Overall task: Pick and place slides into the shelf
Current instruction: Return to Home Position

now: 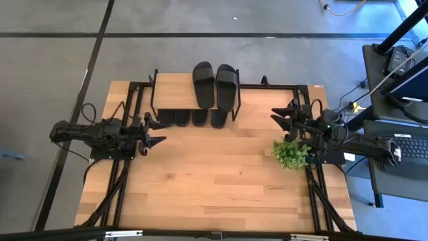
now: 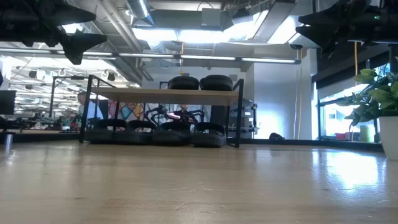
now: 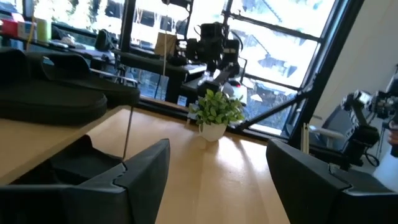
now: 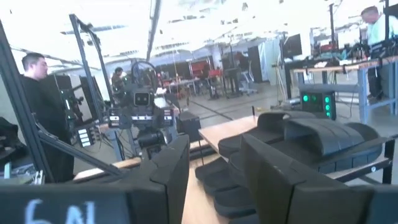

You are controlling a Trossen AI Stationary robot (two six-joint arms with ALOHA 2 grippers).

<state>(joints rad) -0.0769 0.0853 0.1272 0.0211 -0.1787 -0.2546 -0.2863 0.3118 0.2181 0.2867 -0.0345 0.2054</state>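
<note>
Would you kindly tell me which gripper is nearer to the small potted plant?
The right. The right gripper hangs just beside the potted plant, on its shelf side; the left gripper is far across the table, near the shelf's other end.

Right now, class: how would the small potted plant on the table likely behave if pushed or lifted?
The potted plant probably tips if pushed high: its foliage spreads wider than its small white pot. With so small a pot, it is likely light. The leaves would probably bend, so gripping the pot seems safer.
</note>
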